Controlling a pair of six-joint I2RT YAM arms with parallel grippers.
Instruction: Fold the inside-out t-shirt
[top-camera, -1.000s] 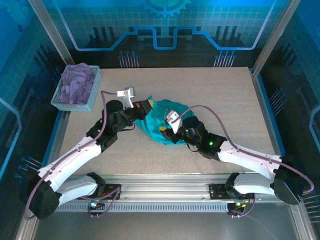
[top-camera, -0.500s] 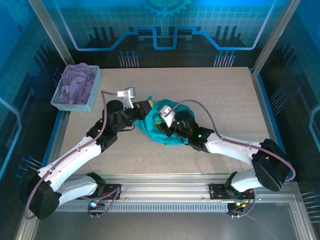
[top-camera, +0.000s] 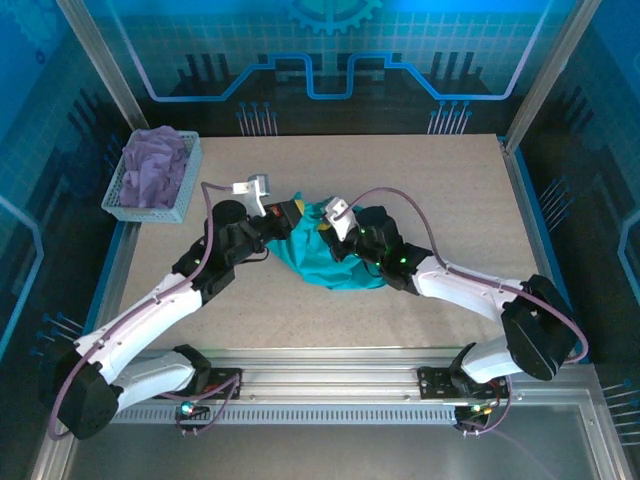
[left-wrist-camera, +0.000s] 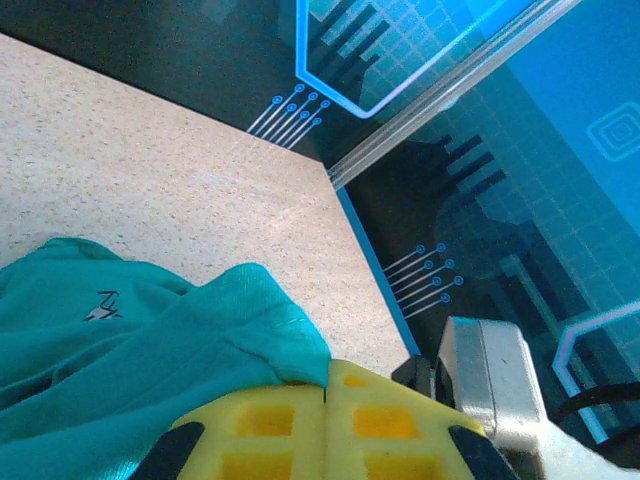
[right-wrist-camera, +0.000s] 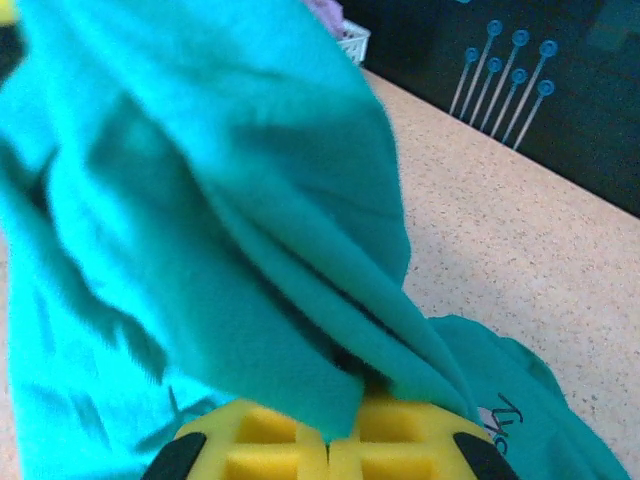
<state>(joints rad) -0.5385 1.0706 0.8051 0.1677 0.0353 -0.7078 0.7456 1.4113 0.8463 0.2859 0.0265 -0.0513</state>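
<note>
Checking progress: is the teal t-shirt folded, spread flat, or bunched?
Bunched: the teal t-shirt is a crumpled heap on the table, pinched by the left gripper and right gripper.

One camera overhead; both wrist cameras closely view the t-shirt (left-wrist-camera: 150, 340).

You see the t-shirt (top-camera: 320, 266) as soft, matt cloth, the table (top-camera: 450, 190) as matt, speckled and finely grained, the basket (top-camera: 145, 214) as pale plastic mesh.
</note>
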